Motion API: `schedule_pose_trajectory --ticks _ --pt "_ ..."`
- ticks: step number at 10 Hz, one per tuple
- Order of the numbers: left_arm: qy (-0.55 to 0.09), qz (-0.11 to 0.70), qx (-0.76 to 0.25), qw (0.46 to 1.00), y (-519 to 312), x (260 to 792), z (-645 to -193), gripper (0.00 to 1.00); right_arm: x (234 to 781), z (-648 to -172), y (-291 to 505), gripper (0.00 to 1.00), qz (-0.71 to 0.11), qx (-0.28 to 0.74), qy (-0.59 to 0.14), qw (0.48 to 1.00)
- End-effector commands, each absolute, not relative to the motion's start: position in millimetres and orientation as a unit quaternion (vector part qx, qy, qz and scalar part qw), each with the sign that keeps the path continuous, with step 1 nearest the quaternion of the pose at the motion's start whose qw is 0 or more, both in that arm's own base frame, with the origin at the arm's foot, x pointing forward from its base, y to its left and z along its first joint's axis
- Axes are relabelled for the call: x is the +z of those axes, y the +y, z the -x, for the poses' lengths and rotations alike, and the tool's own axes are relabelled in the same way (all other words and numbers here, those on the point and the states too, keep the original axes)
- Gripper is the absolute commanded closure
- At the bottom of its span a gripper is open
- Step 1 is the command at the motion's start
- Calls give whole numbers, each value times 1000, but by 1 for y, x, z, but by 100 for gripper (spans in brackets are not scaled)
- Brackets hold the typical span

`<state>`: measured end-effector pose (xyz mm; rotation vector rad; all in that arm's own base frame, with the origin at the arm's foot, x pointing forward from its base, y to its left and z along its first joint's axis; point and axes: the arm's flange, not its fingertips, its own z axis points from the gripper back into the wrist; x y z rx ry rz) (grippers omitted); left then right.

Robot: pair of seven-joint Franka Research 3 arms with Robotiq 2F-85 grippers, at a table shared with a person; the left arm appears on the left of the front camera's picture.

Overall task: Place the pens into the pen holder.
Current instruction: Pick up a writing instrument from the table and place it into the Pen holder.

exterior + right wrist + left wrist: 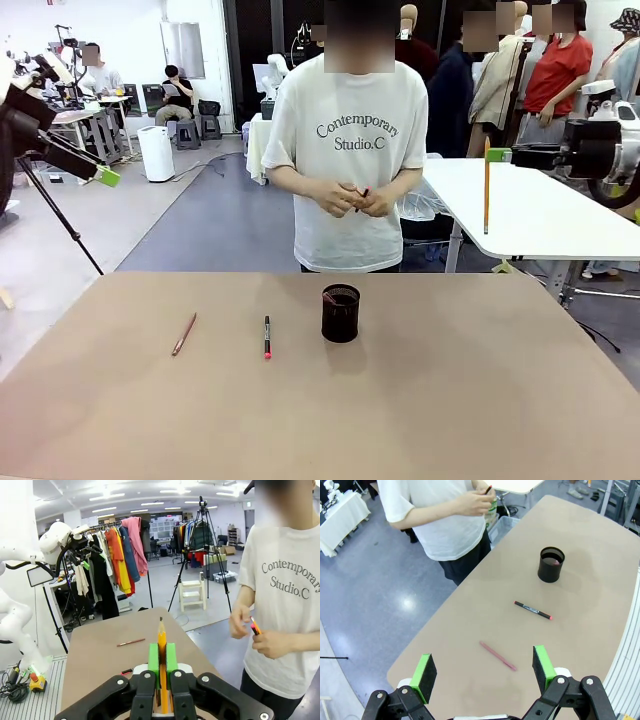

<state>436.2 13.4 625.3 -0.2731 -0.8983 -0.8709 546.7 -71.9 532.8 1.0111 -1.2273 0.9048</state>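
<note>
The black mesh pen holder [340, 313] [551, 564] stands mid-table. To its left lie a black pen with a red-pink end [267, 337] [533, 610] and a reddish pencil [184, 333] [497, 656] [131, 642]. My right gripper [497, 155] [162, 667] hangs high at the right, beyond the table, shut on an upright orange-yellow pencil [487, 185] [161, 645]. High above the table's left end, my left gripper [75, 140] [483, 672] is open and holds nothing. The person's hands [355, 197] [265, 640] hold more pens [255, 627] at the far side.
A white table [540, 215] stands behind at the right, under the held pencil. A tripod [60, 225] stands off the left corner. The tabletop [450, 400] is bare at the right and along the front.
</note>
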Motion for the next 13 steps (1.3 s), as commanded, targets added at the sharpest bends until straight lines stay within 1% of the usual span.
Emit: schedule_pose_trajectory --ticks 1,13 --pt "-425 133 -412 795 15 626 -437 0 535 -546 -72 100 -435 392 -533 611" --pt "-425 133 -412 795 15 626 -437 0 535 -546 -72 100 -435 392 -533 611"
